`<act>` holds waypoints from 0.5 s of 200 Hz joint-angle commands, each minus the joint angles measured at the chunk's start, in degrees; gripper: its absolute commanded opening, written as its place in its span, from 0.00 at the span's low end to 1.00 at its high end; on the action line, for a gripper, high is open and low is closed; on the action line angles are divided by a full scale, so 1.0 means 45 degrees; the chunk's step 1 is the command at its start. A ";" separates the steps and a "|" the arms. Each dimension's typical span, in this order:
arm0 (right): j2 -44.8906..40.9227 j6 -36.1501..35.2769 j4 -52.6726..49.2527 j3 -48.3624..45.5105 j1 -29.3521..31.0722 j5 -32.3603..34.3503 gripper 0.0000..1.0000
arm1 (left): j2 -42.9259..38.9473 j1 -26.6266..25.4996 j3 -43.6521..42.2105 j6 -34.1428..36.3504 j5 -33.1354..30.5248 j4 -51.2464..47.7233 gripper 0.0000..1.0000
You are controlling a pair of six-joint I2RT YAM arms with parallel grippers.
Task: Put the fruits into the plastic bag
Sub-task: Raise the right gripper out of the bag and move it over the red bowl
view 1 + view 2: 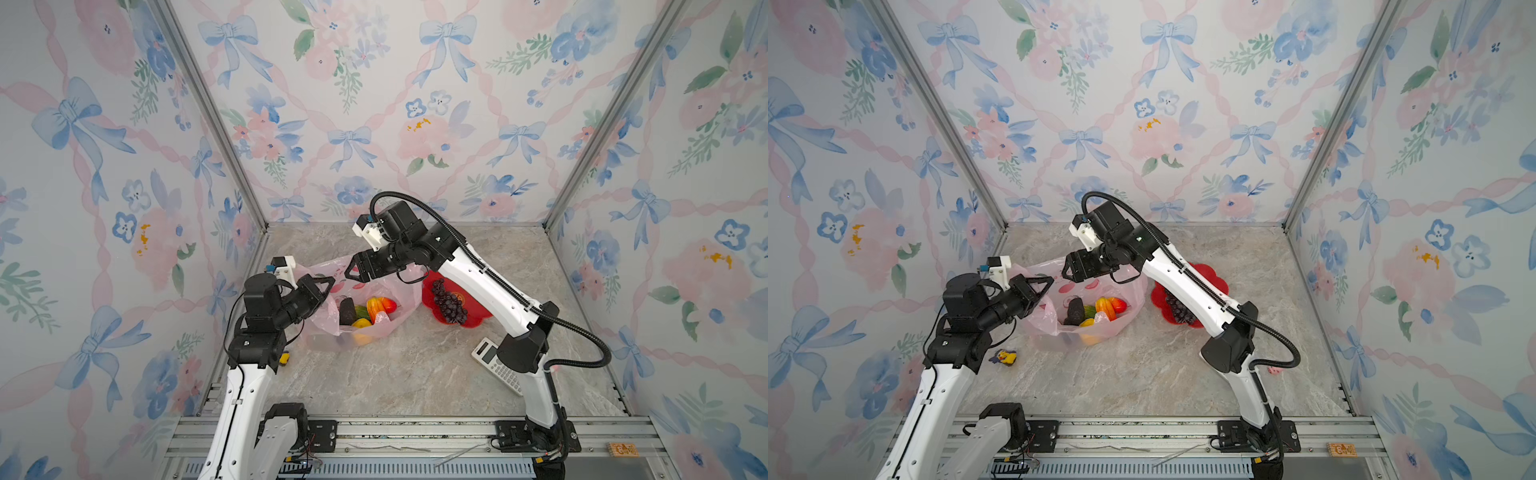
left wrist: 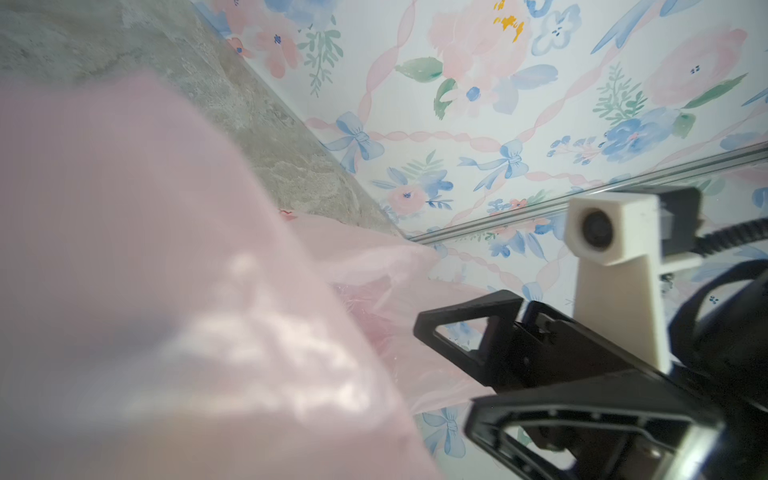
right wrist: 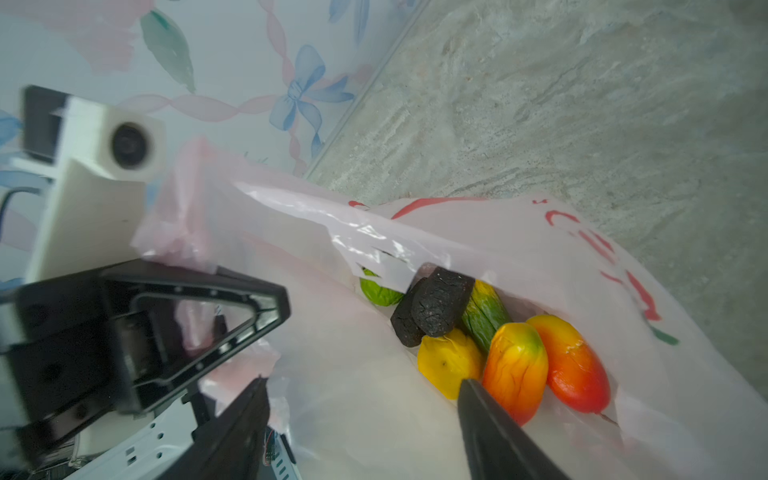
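A two-armed robot works on a marble-patterned tabletop walled with floral paper. The left gripper [image 1: 329, 286] is pressed together on the left rim of the plastic bag [image 1: 374, 330], pinching the thin pink film and lifting it so the mouth gapes. The right gripper [image 3: 365, 386] hangs over that mouth with its jaws spread and nothing between them. Inside the bag, in the right wrist view, lie a dark avocado [image 3: 436, 307], a yellow lemon [image 3: 446, 361], two red-yellow mangoes [image 3: 515, 365] and a green fruit [image 3: 380, 291], bunched together at the bottom. One fruit is not yet bagged: the purple grape bunch [image 1: 446, 301] rests on the red plate [image 1: 478, 322], just beside the bag on the right arm's side. The bunch looks light and hard but knobbly and glossy, so flat jaws would likely slide off a single grape – a grip across its thick middle, jaws closing over the width, seems safest. The bag is limp and crinkly; its mouth would probably sag shut if the pinch on the rim were let go.
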 commanded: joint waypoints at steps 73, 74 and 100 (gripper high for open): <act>-0.3774 -0.1628 0.0208 -0.0693 -0.1402 -0.0554 0.92 | 0.0221 -0.0040 0.0485 0.0347 -0.0231 0.0161 0.00; -0.3824 -0.1616 0.0224 -0.0749 -0.1451 -0.0545 0.93 | 0.0234 -0.0040 0.0485 0.0348 -0.0231 0.0169 0.00; -0.5434 -0.1283 0.1153 -0.2798 -0.2623 -0.0294 0.96 | 0.0309 -0.0039 0.0486 0.0369 -0.0233 0.0196 0.00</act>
